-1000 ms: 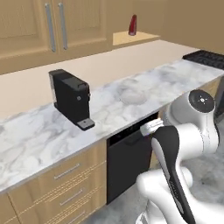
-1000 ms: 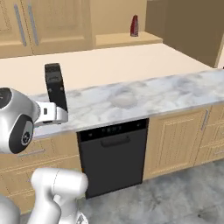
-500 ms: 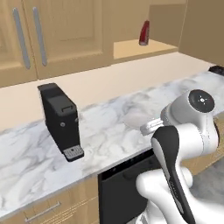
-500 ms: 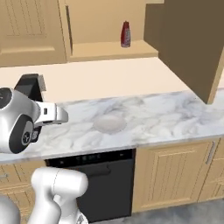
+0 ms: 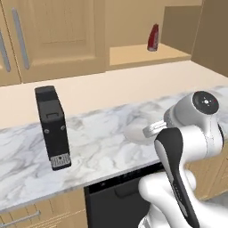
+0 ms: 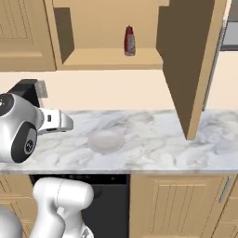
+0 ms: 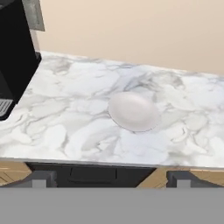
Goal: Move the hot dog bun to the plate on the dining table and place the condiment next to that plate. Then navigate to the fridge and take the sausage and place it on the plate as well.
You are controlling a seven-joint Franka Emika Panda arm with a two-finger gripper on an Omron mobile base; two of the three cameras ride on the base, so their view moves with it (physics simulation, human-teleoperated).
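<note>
Warm wooden cabinets line the wall of this simulated kitchen, above a white-and-grey marble counter (image 7: 78, 127) that runs across the foreground. The two-finger pincer (image 7: 111, 178) hangs just in front of the counter's near edge, its dark tips set wide apart and released, with nothing between them. Directly ahead of the pincer on the marble lies a small round white plate (image 7: 133, 111), bare. To the pincer's left stands a tall black coffee machine (image 7: 13, 57), close to the back wall. Below the pincer, under the counter lip, sits a dark built-in appliance front (image 6: 109, 204).

High above and beyond the pincer, in an open wooden wall niche (image 6: 111, 58), stands the small upright dark red condiment bottle (image 6: 129, 41) with a pale label and a narrower top. It is upright on the shelf, well apart from the pincer and untouched.

As far as the pictures tell, the task has barely begun. Nothing is held, and the condiment bottle is not yet collected. Moving the bun, setting the bottle beside the plate on the dining table and fetching the sausage from the fridge all appear to remain. The robot seems to be positioning itself before this counter, probably to reach for the bottle on the shelf, which would call for a long upward stretch over the marble.
</note>
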